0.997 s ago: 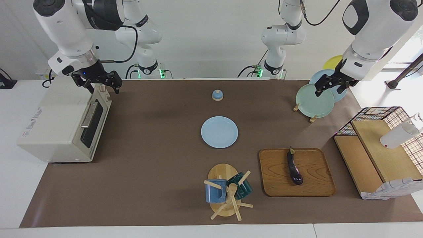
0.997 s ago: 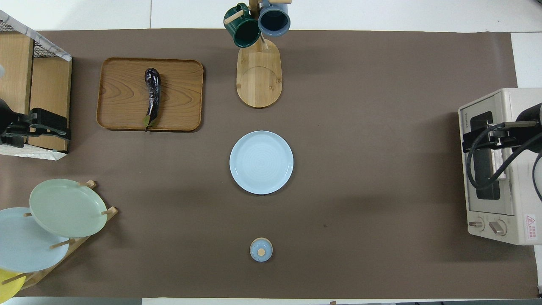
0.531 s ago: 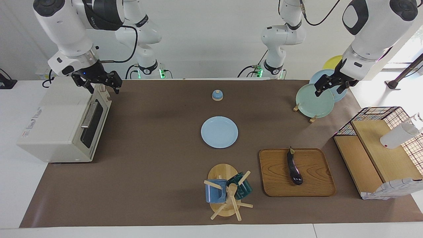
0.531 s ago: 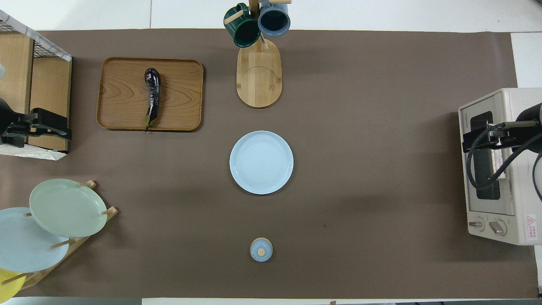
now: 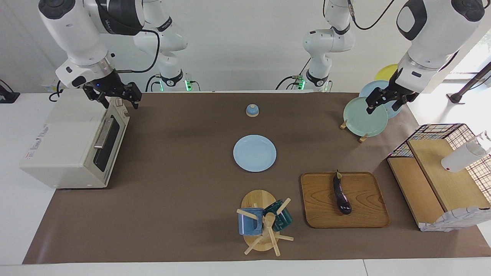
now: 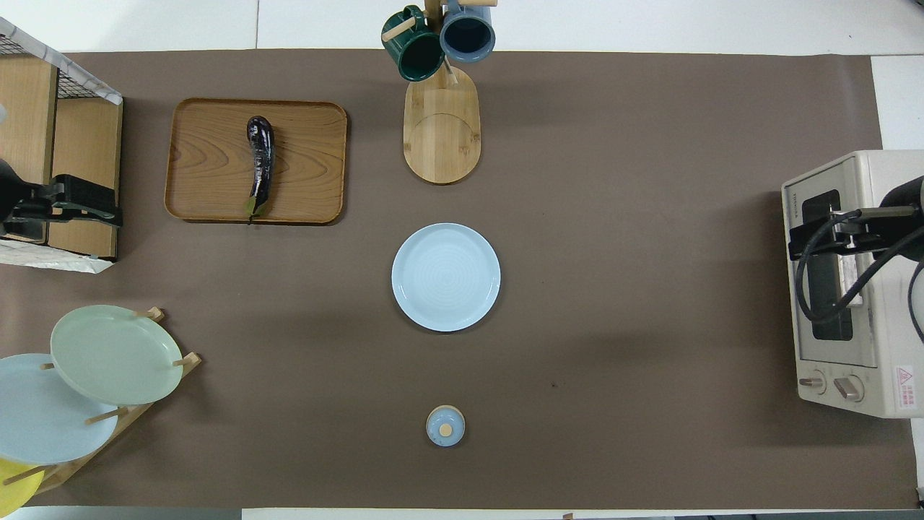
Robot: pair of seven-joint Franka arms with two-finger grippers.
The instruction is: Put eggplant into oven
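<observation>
The facing view showed both arms in part, while the overhead view caught only their gripper ends at its side edges. In the facing view the right gripper (image 5: 115,99) hung in the air over the oven (image 5: 73,140), above the top edge of its closed dark door, its fingers spread apart and holding nothing; from above, its cable hid part of the door glass. The left gripper (image 5: 385,101) hung empty over the green plate (image 5: 362,122) standing in the plate rack, fingers also apart; the overhead view placed it (image 6: 72,206) instead over the edge of the wooden shelf (image 6: 50,144), a disagreement only height explains. The oven's two knobs (image 6: 830,385) were visible in both views, at the end of its front nearer the robots. The eggplant (image 5: 341,193) lay on the wooden tray (image 5: 364,214) toward the left arm's end of the table, untouched, stem end pointing to the robots and close to the tray's nearer rim. A blue plate (image 5: 254,153) sat mid-table, a small blue lid (image 5: 252,110) nearer the robots, and the mug tree (image 5: 262,222) beside the tray, farther from the robots than the plate. Between tray and oven the brown mat (image 5: 172,191) lay bare apart from these, with wide room in front of the oven door.
</observation>
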